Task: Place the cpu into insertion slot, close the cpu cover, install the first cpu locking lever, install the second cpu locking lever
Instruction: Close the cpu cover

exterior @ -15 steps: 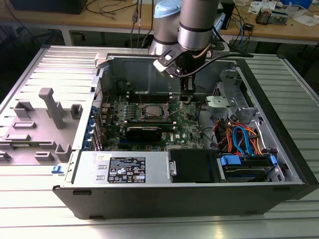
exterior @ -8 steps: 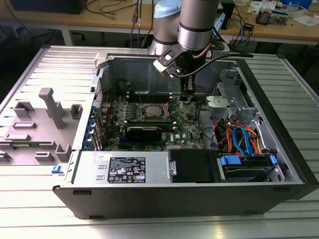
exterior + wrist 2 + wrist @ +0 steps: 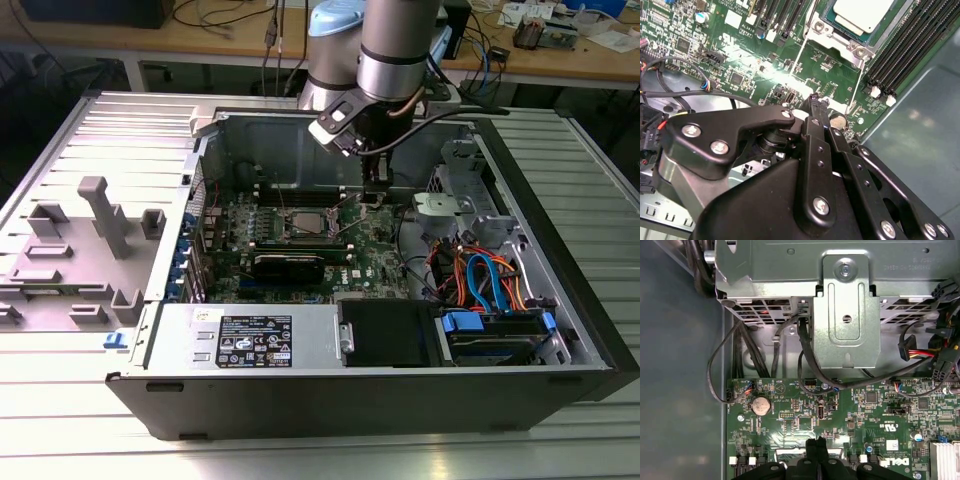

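Down inside the open computer case [image 3: 280, 145], the gripper [image 3: 372, 192] hangs over the green motherboard [image 3: 370, 260], off to the exterior view's right of the cpu [image 3: 303, 223] and clear of it. In both wrist views the gripper [image 3: 817, 101] [image 3: 817, 441] has its fingers pressed together with nothing between them. Whether the tips touch the board I cannot tell.

Room is tight on one side. The grey case wall [image 3: 920, 140] runs close along the board's edge, just past the long black memory slots [image 3: 910, 45]. A coin cell [image 3: 838, 120] sits on the board right beside the fingertips. In the first wrist view that same coin cell [image 3: 760, 405] lies near the board's corner, with the wall [image 3: 680, 365] alongside.

Ahead of the tips stands the metal drive cage [image 3: 847, 315], with black cables [image 3: 807, 355] looping from it down to the board [image 3: 880, 425]. In the exterior view the cage [image 3: 445, 210] is to the right of the gripper, with orange and blue cables [image 3: 480, 280] bundled below it.

The cpu [image 3: 862, 11] lies flat in the insertion slot [image 3: 837, 37], dull silver top up, with the slot's silvery rim around it. I cannot make out whether the cover is down. The power supply [image 3: 250, 340] fills the left part of the case's near edge, and the case rests on a ribbed metal table [image 3: 300, 450].
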Motion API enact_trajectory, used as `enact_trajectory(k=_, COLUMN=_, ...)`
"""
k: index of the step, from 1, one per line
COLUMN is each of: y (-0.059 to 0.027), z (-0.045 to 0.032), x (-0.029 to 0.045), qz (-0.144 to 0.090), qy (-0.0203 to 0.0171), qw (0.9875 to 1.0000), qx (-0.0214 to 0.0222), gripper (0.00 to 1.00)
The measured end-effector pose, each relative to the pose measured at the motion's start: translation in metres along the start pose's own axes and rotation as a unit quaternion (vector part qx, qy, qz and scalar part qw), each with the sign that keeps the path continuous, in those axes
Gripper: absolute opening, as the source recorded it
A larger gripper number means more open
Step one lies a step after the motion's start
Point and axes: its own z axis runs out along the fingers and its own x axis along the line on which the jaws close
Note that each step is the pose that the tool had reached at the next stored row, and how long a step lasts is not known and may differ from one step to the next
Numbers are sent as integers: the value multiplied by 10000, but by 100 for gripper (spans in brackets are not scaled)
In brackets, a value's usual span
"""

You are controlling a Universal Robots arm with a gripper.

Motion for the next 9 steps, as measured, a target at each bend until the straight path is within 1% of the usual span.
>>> enact_trajectory(k=3, y=13, z=0, x=0, qz=-32, qy=1, qw=10000, qx=-1, gripper=11)
enact_trajectory(k=4, y=43, z=2, x=7, qz=-35, qy=1, qw=10000, qx=-1, gripper=11)
enact_trajectory(k=5, y=147, z=15, x=34, qz=-54, qy=2, qw=10000, qx=-1, gripper=11)
enact_trajectory(k=6, y=167, z=48, x=44, qz=-70, qy=1, qw=10000, qx=-1, gripper=11)
enact_trajectory(k=9, y=173, z=69, x=46, qz=-75, qy=1, qw=10000, qx=-1, gripper=11)
